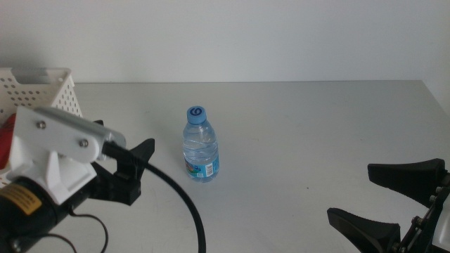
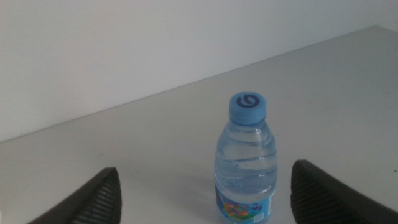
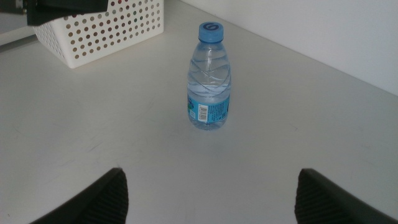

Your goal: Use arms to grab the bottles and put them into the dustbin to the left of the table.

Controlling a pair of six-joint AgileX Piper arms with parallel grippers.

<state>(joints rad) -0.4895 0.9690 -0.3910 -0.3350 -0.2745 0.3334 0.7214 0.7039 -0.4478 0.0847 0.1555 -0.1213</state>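
A small blue-capped water bottle (image 1: 201, 146) with a blue label stands upright near the middle of the table (image 1: 316, 126). My left gripper (image 1: 137, 172) is open, a short way to the bottle's left and level with it. In the left wrist view the bottle (image 2: 245, 162) stands ahead between the open jaws, nearer one of them, and nothing touches it. My right gripper (image 1: 349, 191) is open high above the table's right front, well away from the bottle (image 3: 209, 81). The white perforated dustbin (image 1: 42, 88) sits at the far left.
The dustbin (image 3: 106, 31) stands beyond the bottle in the right wrist view, with part of the left arm (image 3: 62, 9) dark above it. Something red (image 1: 4, 144) shows at the left edge behind the arm's white bracket (image 1: 56, 151). A white wall backs the table.
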